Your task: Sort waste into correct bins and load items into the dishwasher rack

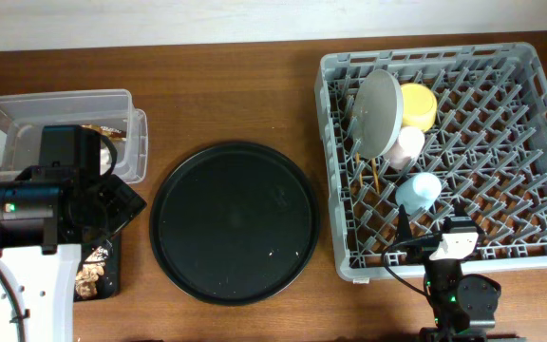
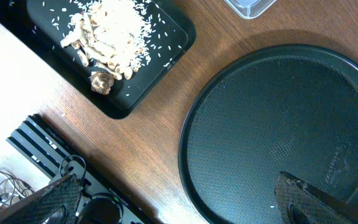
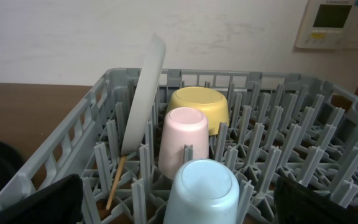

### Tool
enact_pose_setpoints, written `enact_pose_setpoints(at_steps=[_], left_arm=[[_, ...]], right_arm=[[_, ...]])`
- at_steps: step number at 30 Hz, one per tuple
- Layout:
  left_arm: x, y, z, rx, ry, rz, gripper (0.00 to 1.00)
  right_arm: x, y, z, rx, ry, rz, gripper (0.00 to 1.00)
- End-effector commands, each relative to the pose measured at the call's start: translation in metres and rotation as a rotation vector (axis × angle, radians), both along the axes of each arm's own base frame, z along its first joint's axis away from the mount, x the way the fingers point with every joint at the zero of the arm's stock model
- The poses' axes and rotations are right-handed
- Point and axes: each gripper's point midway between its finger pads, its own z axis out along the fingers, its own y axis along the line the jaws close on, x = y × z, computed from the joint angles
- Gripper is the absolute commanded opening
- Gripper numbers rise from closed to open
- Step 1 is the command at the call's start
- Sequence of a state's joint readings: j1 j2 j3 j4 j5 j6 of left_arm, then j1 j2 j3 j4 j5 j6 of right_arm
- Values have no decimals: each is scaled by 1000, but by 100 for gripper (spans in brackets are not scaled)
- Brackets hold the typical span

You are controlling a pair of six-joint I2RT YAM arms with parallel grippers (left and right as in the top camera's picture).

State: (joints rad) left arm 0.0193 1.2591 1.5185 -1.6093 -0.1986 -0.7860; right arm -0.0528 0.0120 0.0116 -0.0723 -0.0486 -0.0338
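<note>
The grey dishwasher rack holds an upright pale grey plate, a yellow bowl, an upturned pink cup, an upturned blue cup and chopsticks. My right gripper hovers open at the rack's near edge, its fingers wide on either side of the blue cup without touching it. Rice and brown scraps lie in the black rectangular tray. My left gripper hangs open and empty above the table between that tray and the round tray. A brownish wrapper lies in the clear tub.
The large round black tray lies mid-table. The left arm's body covers most of the black rectangular tray in the overhead view. A wall unit hangs behind the rack.
</note>
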Motion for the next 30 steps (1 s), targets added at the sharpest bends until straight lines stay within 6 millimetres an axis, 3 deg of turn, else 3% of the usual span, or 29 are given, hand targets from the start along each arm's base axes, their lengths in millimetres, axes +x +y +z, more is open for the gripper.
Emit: enact_pose_setpoints(at_steps=[1, 12, 18, 21, 25, 30], left_arm=[[-1, 1, 3, 4, -10, 3, 99], [-2, 2, 3, 8, -7, 4, 100], [-20, 10, -7, 55, 69, 12, 99], [-3, 6, -30, 90, -75, -175, 99], [34, -39, -60, 70, -474, -607, 99], [43, -49, -104, 131, -744, -657, 99]], right_arm=[[0, -4, -3, 0, 3, -23, 98], [0, -4, -3, 0, 3, -22, 98], [0, -4, -3, 0, 3, -23, 98], [0, -4, -3, 0, 3, -23, 98], [0, -4, -3, -1, 3, -22, 98], [0, -4, -3, -1, 3, -22, 98]])
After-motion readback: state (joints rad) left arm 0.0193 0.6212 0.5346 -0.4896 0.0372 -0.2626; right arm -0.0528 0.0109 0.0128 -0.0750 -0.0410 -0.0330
